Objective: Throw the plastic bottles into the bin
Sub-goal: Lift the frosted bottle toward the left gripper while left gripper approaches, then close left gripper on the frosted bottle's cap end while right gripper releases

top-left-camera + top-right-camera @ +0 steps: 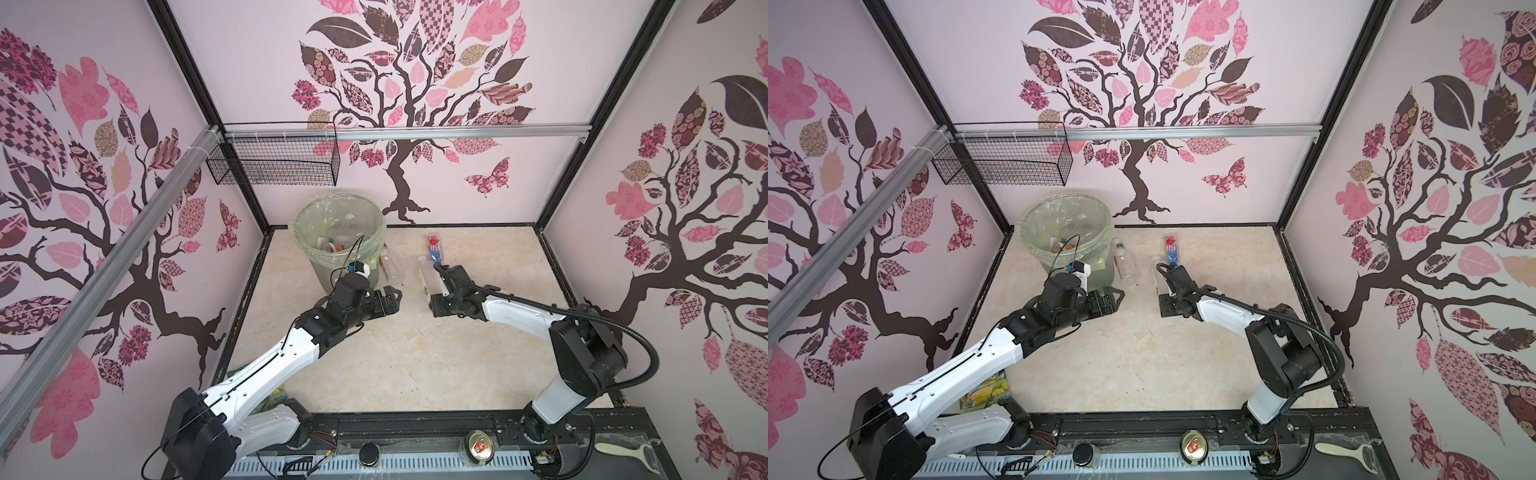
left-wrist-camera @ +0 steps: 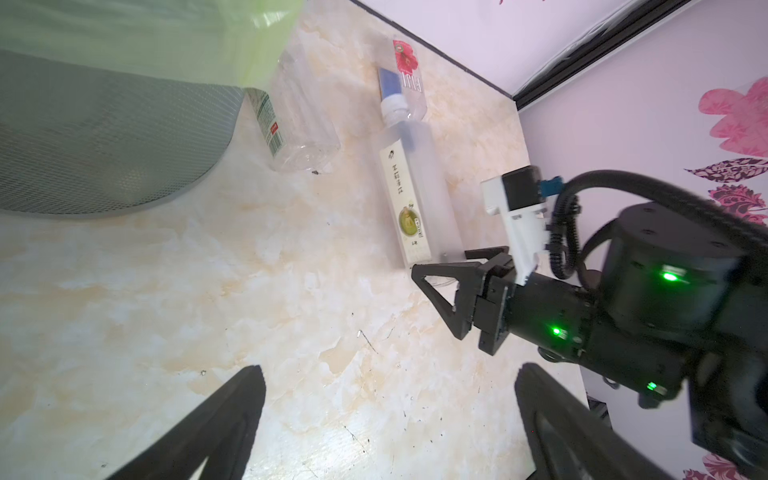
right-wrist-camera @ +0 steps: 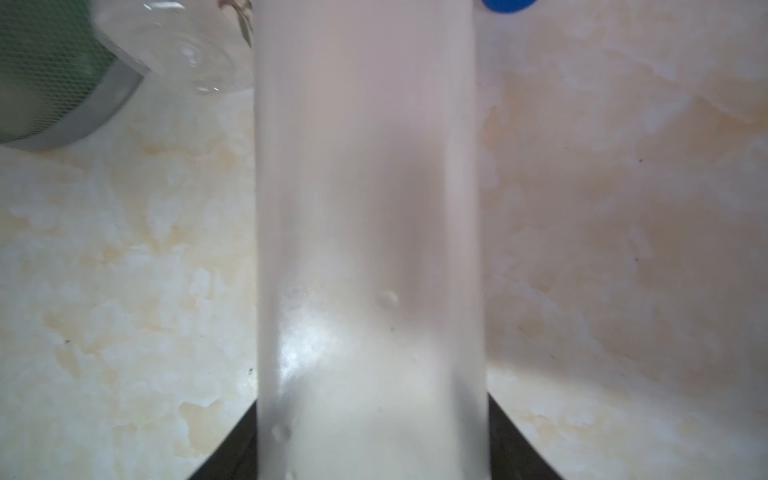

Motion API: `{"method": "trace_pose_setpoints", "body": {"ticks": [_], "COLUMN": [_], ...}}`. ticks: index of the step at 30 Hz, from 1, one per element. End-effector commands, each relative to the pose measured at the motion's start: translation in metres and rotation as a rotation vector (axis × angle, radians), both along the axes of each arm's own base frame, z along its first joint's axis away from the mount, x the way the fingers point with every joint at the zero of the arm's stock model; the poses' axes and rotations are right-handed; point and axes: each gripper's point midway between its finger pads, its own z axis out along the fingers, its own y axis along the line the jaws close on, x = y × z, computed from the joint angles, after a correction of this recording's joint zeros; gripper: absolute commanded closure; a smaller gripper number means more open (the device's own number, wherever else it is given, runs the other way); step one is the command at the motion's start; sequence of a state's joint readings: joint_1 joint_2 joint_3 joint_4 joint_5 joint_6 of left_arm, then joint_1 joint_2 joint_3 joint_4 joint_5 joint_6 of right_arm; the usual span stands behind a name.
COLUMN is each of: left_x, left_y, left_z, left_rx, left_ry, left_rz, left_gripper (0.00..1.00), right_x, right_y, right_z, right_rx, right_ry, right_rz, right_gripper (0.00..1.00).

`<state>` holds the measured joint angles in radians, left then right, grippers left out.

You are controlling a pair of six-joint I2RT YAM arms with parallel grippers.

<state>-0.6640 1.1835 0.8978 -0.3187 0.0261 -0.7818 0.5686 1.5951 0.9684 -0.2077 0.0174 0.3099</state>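
The frosted bottle (image 1: 427, 279) lies on the marbled table (image 1: 395, 365), far centre, right of the bin (image 1: 305, 232). The right gripper (image 2: 440, 264) straddles its base; the fingers (image 3: 515, 453) pinch it. The left gripper (image 1: 395, 300) hovers spread wide, near the bin.

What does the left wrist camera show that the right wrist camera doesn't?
Only the left wrist view: the right claw straddling the base of the frosted bottle, that bottle's printed label, a red-flower bottle beyond it, and the left claw wide open.
Only the right wrist view: a blurred close-up of the frosted bottle's plain side, with the right claw's fingers at both edges; they grip it.
Both: the frosted bottle, the clear bottle lying beside the bin, and the marbled tabletop.
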Motion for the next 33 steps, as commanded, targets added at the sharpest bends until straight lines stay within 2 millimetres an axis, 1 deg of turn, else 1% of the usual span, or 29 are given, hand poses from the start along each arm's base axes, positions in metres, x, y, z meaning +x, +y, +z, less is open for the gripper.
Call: {"method": "trace_pose_setpoints", "body": {"ticks": [1, 8, 9, 11, 13, 19, 26, 30, 33], "left_x": [0.015, 0.044, 0.049, 0.057, 0.066, 0.085, 0.099, 0.102, 0.103], "left_y": [-0.02, -0.049, -0.053, -0.061, -0.068, -0.082, -0.093, -0.098, -0.103], "left_z": [0.037, 0.058, 0.064, 0.063, 0.067, 0.079, 0.081, 0.085, 0.084], "left_rx": [-0.102, -0.158, -0.157, -0.146, -0.151, -0.157, -0.159, -0.183, -0.195], "left_ry": [-0.053, -0.072, -0.082, -0.075, -0.078, -0.102, -0.106, -0.114, -0.112], "left_rz": [-0.011, -0.019, -0.026, -0.036, -0.039, -0.039, -0.041, -0.05, -0.057], "left_gripper": [0.02, 0.02, 0.02, 0.02, 0.02, 0.02, 0.03, 0.11, 0.13], "right_x": [-0.008, -0.029, -0.031, -0.034, -0.038, -0.048, -0.055, -0.057, -0.058], "right_y": [0.006, 0.012, 0.013, 0.013, 0.014, 0.016, 0.021, 0.021, 0.022], "right_z": [0.033, 0.076, 0.082, 0.092, 0.104, 0.136, 0.164, 0.172, 0.178], "right_rx": [0.062, 0.185, 0.196, 0.211, 0.235, 0.306, 0.364, 0.38, 0.399], "right_ry": [-0.065, -0.122, -0.132, -0.144, -0.161, -0.207, -0.239, -0.256, -0.271], "right_rz": [0.028, 0.078, 0.086, 0.097, 0.106, 0.134, 0.165, 0.169, 0.177], "right_gripper": [0.45, 0.46, 0.46, 0.46, 0.46, 0.46, 0.46, 0.46, 0.46]}}
